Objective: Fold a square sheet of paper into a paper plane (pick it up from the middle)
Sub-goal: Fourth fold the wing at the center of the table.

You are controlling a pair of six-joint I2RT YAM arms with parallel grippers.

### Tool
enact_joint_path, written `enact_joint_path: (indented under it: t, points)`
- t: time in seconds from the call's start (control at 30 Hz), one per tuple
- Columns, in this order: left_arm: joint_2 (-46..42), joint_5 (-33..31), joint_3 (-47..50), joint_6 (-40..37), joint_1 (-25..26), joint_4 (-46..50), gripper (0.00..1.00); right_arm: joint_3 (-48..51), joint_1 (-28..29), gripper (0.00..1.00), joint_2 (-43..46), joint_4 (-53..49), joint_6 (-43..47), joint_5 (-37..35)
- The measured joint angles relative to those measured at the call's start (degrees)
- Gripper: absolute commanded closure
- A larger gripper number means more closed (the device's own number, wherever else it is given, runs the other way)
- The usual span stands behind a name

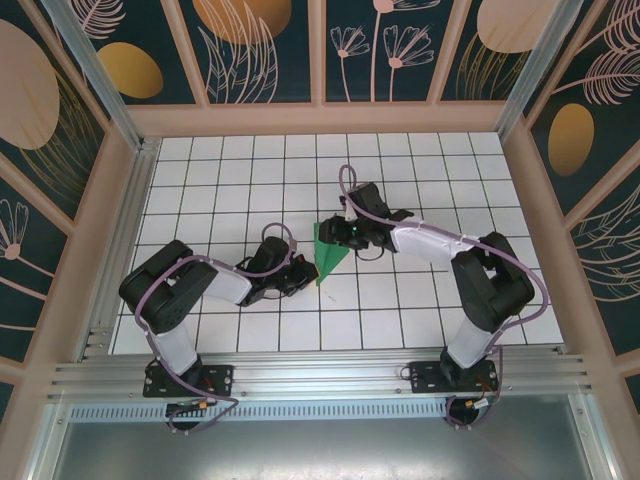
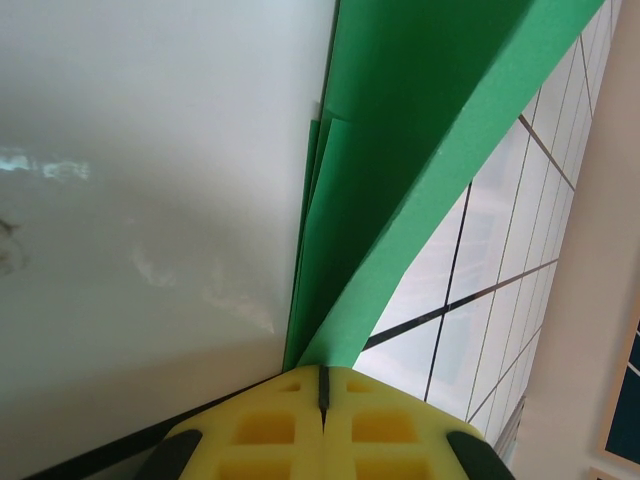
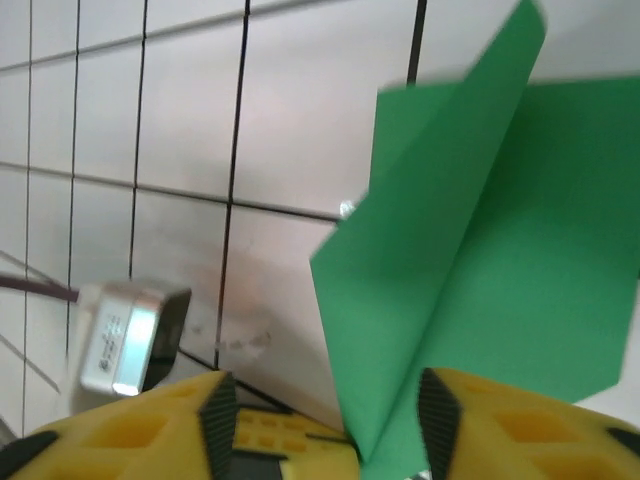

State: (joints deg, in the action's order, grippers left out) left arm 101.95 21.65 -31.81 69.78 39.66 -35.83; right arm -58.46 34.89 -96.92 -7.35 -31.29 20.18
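Green paper (image 1: pixel 328 252), already creased into a narrow wedge with its point toward the near side, sat on the middle of the counter (image 1: pixel 420 310) between the two claws.

Left claw (image 1: pixel 303 278): the wrist view showed the yellow pads (image 2: pixel 270 430) pressed together, with the paper's layers running straight into the seam between them. Read as clamped on the near tip. Judgement: this grip anchored the point so the folds could not slide or spring open while the other arm worked.

Right claw (image 1: pixel 343 236): it came in from the far right, pads (image 3: pixel 215 420) standing apart, with a lifted flap of the paper (image 3: pixel 480 270) rising up toward the gap. No pinch was visible on the flap. Judgement: it was placed to take that flap and fold it over along the centre crease.

Surroundings: white gridded tiles lay all round the paper. A purple cable (image 1: pixel 345 180) looped off the right arm (image 1: pixel 440 245) just beyond the paper. A small silver block (image 3: pixel 130 340) showed left of the flap in the right wrist view, probably part of the left arm (image 1: pixel 190 290), though I could not be sure. A metal rail (image 1: pixel 320 375) ran along the near edge, and patterned walls (image 1: pixel 260 50) enclosed the rest.

Obstruction: the two claws were close together over a small piece of paper. The main risks looked like contact between them or tearing at the pinned tip.
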Motion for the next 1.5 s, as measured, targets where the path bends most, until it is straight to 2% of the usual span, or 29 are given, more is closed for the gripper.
enact_joint_path:
  t: [0.13,0.37,0.6,1.0,1.3,1.5]
  points:
    - [0.0,0.0,0.0,0.02,0.0,0.0,1.0,3.91,-0.85,0.68,-1.64,4.15,0.31,5.14]
    - [0.0,0.02,0.0,0.02,0.0,0.0,1.0,5.86,-2.89,0.76,-5.42,11.23,0.37,11.1]
    - [0.17,0.31,0.0,0.02,-0.07,-0.2,1.0,5.6,-3.04,0.77,-8.07,14.08,0.61,13.97]
    - [0.39,0.92,0.0,0.24,-0.33,-0.52,1.0,1.14,-3.04,0.79,-13.07,12.61,1.6,14.12]
    - [0.42,0.9,0.0,0.24,-0.33,-0.52,1.0,0.46,-3.04,0.76,-13.11,11.91,2.05,12.87]
    - [0.44,1.03,-0.02,0.22,-0.33,-0.52,1.0,0.76,-2.86,0.75,-10.08,11.93,2.08,12.87]
